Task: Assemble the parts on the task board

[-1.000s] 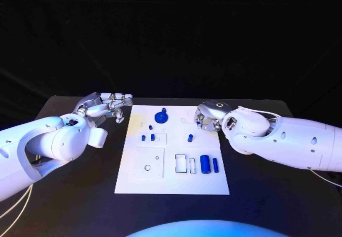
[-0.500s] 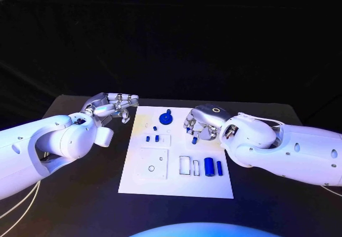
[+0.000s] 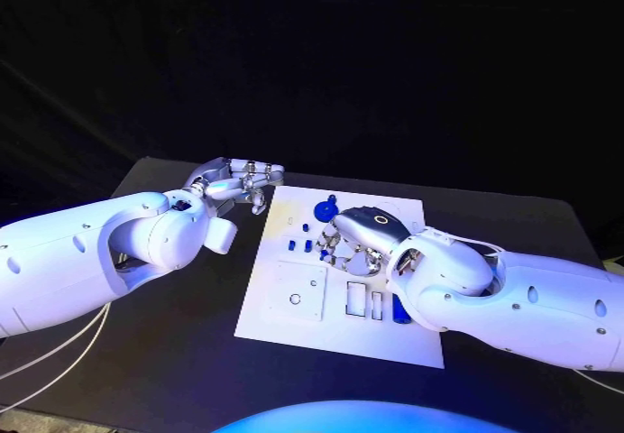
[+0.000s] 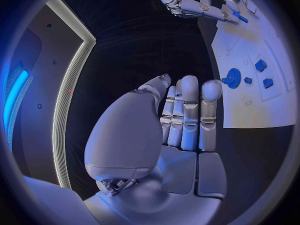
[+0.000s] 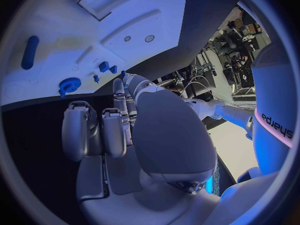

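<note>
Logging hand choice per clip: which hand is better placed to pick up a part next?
Probably the left hand: the right already holds a small blue peg and hovers over the middle of the white board, close above the small blue parts. The left hand sits off the board's edge, open.

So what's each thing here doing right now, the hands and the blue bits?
Left hand: open, fingers straight, holding nothing, beside the board.
Right hand: over the board, fingers curled, holding a small blue peg.
Board: flat on the table.
Gear: lying on the board, untouched.
Long peg: lying flat on the board.
</note>
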Tool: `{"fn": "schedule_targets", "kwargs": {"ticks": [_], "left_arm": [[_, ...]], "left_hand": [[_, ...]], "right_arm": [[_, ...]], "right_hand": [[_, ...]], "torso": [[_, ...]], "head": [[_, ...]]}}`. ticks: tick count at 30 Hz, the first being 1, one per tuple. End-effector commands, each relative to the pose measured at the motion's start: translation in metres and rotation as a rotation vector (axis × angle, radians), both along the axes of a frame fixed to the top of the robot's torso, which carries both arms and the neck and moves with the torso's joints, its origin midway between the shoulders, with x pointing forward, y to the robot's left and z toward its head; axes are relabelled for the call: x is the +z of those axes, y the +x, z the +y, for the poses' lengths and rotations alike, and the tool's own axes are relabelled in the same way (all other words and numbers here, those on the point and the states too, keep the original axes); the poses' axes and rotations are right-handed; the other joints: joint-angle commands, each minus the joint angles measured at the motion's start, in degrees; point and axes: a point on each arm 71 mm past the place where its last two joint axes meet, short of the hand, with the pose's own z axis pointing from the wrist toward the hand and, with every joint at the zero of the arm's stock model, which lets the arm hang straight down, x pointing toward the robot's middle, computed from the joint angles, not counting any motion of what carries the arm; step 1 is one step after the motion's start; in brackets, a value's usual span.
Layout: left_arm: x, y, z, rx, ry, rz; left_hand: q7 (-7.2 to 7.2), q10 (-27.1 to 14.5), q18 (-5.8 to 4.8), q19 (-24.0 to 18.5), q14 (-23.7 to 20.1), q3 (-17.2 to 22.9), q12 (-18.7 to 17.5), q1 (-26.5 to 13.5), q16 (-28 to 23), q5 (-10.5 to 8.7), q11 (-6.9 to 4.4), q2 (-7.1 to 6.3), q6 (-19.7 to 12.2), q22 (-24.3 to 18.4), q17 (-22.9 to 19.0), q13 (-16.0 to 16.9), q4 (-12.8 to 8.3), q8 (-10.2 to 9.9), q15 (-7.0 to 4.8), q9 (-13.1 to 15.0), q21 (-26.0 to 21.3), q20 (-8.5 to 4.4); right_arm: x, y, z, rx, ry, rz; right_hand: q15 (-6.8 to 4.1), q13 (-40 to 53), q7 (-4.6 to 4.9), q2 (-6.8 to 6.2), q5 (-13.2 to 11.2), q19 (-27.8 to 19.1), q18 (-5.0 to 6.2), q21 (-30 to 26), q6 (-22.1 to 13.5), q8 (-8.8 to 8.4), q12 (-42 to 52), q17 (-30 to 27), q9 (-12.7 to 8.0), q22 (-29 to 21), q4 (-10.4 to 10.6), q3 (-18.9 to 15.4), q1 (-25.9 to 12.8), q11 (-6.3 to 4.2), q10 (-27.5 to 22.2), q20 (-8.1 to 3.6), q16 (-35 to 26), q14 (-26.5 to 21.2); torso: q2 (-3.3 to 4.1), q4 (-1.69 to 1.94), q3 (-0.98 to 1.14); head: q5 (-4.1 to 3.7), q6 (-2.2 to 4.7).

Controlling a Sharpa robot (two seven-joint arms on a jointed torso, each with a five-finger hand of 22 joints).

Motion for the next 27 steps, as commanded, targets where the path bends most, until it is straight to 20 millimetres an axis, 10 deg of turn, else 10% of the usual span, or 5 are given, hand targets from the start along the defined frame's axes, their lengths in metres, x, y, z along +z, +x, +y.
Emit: {"fn": "schedule_targets", "kwargs": {"ticks": [1,14,27], "left_arm": [[0.001,0.000,-0.004,-0.022,-0.012,0.001],[0.000,0.001,-0.011,-0.035,-0.016,0.003],[0.000,0.001,-0.014,-0.042,-0.019,0.004]], "left_hand": [[0.13,-0.4,0.33,-0.1,-0.4,-0.1,0.3,0.4,-0.3,0.08,-0.03,0.22,-0.3,-0.1,-0.1,0.1,-0.4,-0.3,0.15,-0.1,-0.3,-0.08],[0.15,-0.4,0.32,-0.1,-0.4,-0.1,0.3,0.4,-0.3,0.07,-0.01,0.24,-0.3,-0.1,-0.1,0.1,-0.4,-0.3,0.16,-0.1,-0.3,-0.08],[0.19,-0.4,0.32,-0.1,-0.4,-0.2,0.4,0.3,-0.4,0.04,0.03,0.28,-0.3,-0.1,-0.1,0.1,-0.4,-0.3,0.19,-0.1,-0.4,-0.06]], "right_arm": [[-0.007,-0.003,0.006,0.025,0.029,0.011],[-0.035,-0.004,0.018,0.037,0.027,0.054],[-0.049,0.000,0.017,0.029,-0.018,0.085]], "right_hand": [[-0.40,0.0,0.02,0.07,0.4,0.4,-0.41,0.2,0.4,0.05,-0.4,0.9,0.1,8.1,0.1,0.5,-0.7,0.01,0.2,-0.04,0.3,3.2],[-0.38,-0.1,0.04,0.05,0.4,0.4,-0.41,0.1,0.3,-0.01,-0.5,0.9,0.1,8.1,0.0,0.6,-0.9,0.04,0.1,-0.03,0.3,3.2],[-0.32,-0.1,0.08,0.05,0.1,0.2,-0.34,-0.2,0.3,-0.12,-0.6,0.8,0.1,8.0,-0.2,0.8,-1.4,0.10,0.1,0.01,0.2,3.2]], "torso": [[0.08,0.02,0.03],[0.00,-0.06,0.05],[0.00,-0.09,0.04]], "head": [[1.58,-0.57],[4.95,-1.79],[5.25,-2.21]]}}
